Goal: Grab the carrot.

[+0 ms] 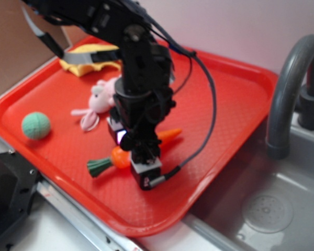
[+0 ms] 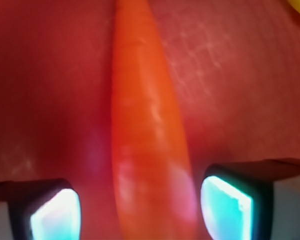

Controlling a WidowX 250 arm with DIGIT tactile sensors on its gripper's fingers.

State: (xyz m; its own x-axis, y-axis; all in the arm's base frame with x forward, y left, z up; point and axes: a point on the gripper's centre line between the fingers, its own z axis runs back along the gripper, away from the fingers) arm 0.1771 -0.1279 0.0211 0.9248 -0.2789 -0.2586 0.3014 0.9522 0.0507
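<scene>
Your gripper [image 2: 140, 210] sits spread astride the carrot [image 2: 147, 130] on the tray [image 1: 225, 99], so pinch its thick middle firmly, because that glossy, stiff, light plastic looks slippery.

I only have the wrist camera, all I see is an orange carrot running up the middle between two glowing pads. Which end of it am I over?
Observer: In the exterior view the gripper straddles the carrot near its thick end, close to the green stem.
Operator: Okay, and where does the pointed tip go?
Observer: It pokes out on the far side of the arm, toward the sink, lying flat on the red tray.
Operator: Anything close by that I might bump?
Observer: A pink plush lies just behind the gripper, apart from the carrot; a green ball sits well off near the tray's left edge.
</scene>
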